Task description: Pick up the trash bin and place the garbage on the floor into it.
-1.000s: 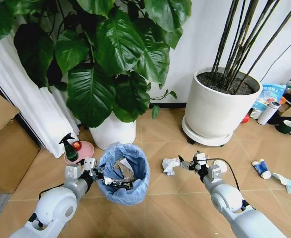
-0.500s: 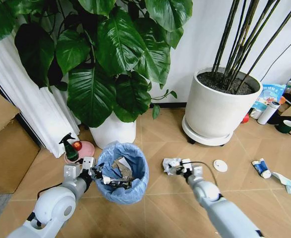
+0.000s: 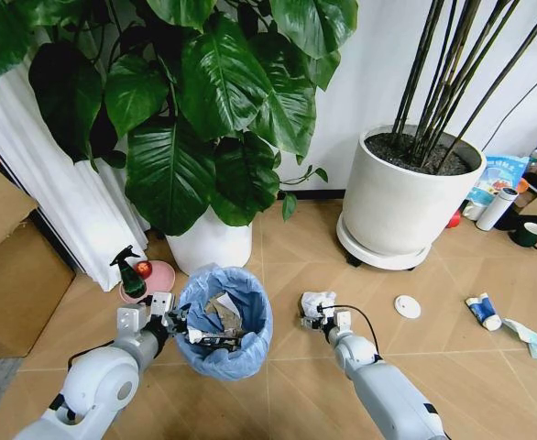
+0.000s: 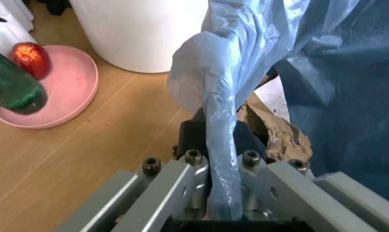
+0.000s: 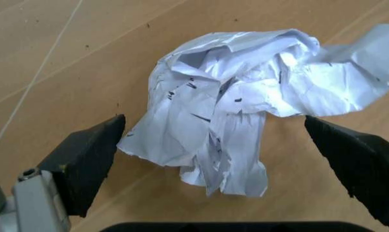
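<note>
— Where does the left gripper [image 3: 179, 323] sit?

— Low at the near left, clamped onto the rim of the trash bin [image 3: 224, 321]. The left wrist view shows the blue liner [image 4: 223, 159] pinched between its closed fingers, with brown and white scraps inside the bin.

— And the right gripper [image 3: 315, 319]?

— Just right of the bin, down at the floor [image 3: 296, 385], with its fingers [image 5: 84, 162] spread wide on either side of a crumpled white paper [image 5: 236, 130], not touching it.

— Other garbage?

— Farther right on the floor: a white disc [image 3: 407, 306], then a crushed blue-white package [image 3: 482, 312] and a pale wrapper [image 3: 527, 337] beside it.

— Behind the bin?

— A pink plate [image 3: 147, 280] with a red apple [image 3: 143, 269] and a dark green spray bottle [image 3: 126, 271], then a white pot [image 3: 210, 244] of broad leaves. Farther right stands a large white pot [image 3: 404, 197] of thin stalks against the wall.
</note>
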### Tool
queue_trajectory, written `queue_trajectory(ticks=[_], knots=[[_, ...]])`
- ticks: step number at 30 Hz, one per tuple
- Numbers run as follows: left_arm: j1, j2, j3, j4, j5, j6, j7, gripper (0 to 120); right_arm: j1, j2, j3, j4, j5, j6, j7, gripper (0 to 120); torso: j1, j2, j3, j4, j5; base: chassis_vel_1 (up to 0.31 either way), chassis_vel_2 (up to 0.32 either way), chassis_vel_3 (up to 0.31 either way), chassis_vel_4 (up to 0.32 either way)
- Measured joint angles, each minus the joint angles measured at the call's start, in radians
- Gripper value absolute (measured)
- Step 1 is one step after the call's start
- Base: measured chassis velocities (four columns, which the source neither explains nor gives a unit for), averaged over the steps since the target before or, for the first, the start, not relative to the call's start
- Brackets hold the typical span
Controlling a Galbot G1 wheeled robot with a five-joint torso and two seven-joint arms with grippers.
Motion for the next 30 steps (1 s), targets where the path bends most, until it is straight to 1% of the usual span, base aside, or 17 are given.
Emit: queue_trajectory(ticks=[3,4,5,7,8,9,12,13,16,17,19,21,22,24,25,27,30], knots=[[0.000,0.001,0.000,0.000,0.000,0.000,0.001,0,0.009,0.006,0.007,-0.019,-0.012,0.011,-0.006,90,0.000,0.000,0.000,0.0000,0.0001,0.000,0.000,0.000,0.000],[0.000,0.001,0.000,0.000,0.000,0.000,0.001,0,0.009,0.006,0.007,-0.019,-0.012,0.011,-0.006,90,0.000,0.000,0.000,0.0000,0.0001,0.000,0.000,0.000,0.000],[0.000,0.002,0.000,0.000,0.000,0.000,0.001,0,0.008,0.006,0.009,-0.020,-0.012,0.012,-0.006,86,0.000,0.000,0.000,0.0000,0.0001,0.000,0.000,0.000,0.000],[0.001,0.002,0.000,0.000,0.000,0.000,0.001,0,0.001,0.004,0.013,-0.019,-0.013,0.014,-0.006,75,0.000,0.000,0.000,-0.0001,0.0000,0.000,0.000,0.000,0.000],[0.001,0.002,0.000,0.000,0.000,0.000,0.001,0,-0.002,0.003,0.015,-0.018,-0.014,0.014,-0.006,72,0.000,0.000,0.000,-0.0001,0.0001,0.000,0.000,0.000,0.000],[0.001,0.002,0.000,0.000,0.000,0.000,0.001,0,-0.002,0.003,0.015,-0.018,-0.014,0.014,-0.006,72,0.000,0.000,0.000,-0.0001,0.0001,0.000,0.000,0.000,0.000],[0.000,0.003,0.000,-0.001,0.000,0.000,0.002,0,-0.013,0.001,0.023,-0.013,-0.017,0.018,-0.006,56,0.000,0.000,0.000,-0.0001,0.0000,0.000,0.000,0.000,0.000],[0.000,0.003,0.000,-0.001,0.000,0.000,0.002,0,-0.013,0.001,0.023,-0.013,-0.017,0.018,-0.006,56,0.000,0.000,0.000,-0.0001,0.0000,0.000,0.000,0.000,0.000],[0.001,0.004,0.000,-0.004,0.000,-0.001,0.003,0,-0.019,0.000,0.030,-0.008,-0.020,0.019,-0.006,45,0.000,0.000,0.000,0.0000,0.0001,0.000,0.000,0.000,0.000],[0.001,0.004,0.000,-0.004,0.000,-0.001,0.003,0,-0.019,0.000,0.030,-0.008,-0.020,0.019,-0.006,45,0.000,0.000,0.000,0.0000,0.0001,0.000,0.000,0.000,0.000],[0.004,0.004,0.000,-0.008,0.001,-0.001,0.003,0,-0.023,-0.002,0.037,-0.005,-0.023,0.019,-0.005,34,0.000,0.000,0.000,0.0000,0.0001,0.000,0.000,0.000,0.000],[0.006,0.004,0.000,-0.010,0.002,-0.001,0.005,0,-0.029,-0.005,0.044,0.000,-0.024,0.020,-0.003,25,0.000,0.000,0.000,0.0000,0.0000,0.000,0.000,0.000,0.000],[0.006,0.004,0.000,-0.010,0.002,-0.001,0.005,0,-0.029,-0.005,0.044,0.000,-0.024,0.020,-0.003,25,0.000,0.000,0.000,0.0000,0.0000,0.000,0.000,0.000,0.000],[0.006,0.005,0.000,-0.013,0.002,-0.001,0.006,0,-0.035,-0.007,0.050,0.007,-0.025,0.020,-0.002,15,0.000,0.000,0.000,0.0000,0.0001,0.000,0.000,0.000,0.000],[0.006,0.005,0.000,-0.013,0.002,-0.001,0.006,0,-0.035,-0.007,0.050,0.007,-0.025,0.020,-0.002,15,0.000,0.000,0.000,0.0000,0.0001,0.000,0.000,0.000,0.000],[0.009,0.005,-0.001,-0.017,0.003,-0.001,0.006,0,-0.046,-0.011,0.056,0.018,-0.026,0.020,0.000,4,0.000,0.000,0.000,-0.0001,0.0001,0.000,0.000,0.000,0.000],[0.012,0.005,-0.001,-0.020,0.006,-0.001,0.007,0,-0.051,-0.012,0.061,0.025,-0.028,0.020,0.001,0,0.000,0.000,0.000,-0.0001,0.0001,0.000,0.000,0.000,0.000]])
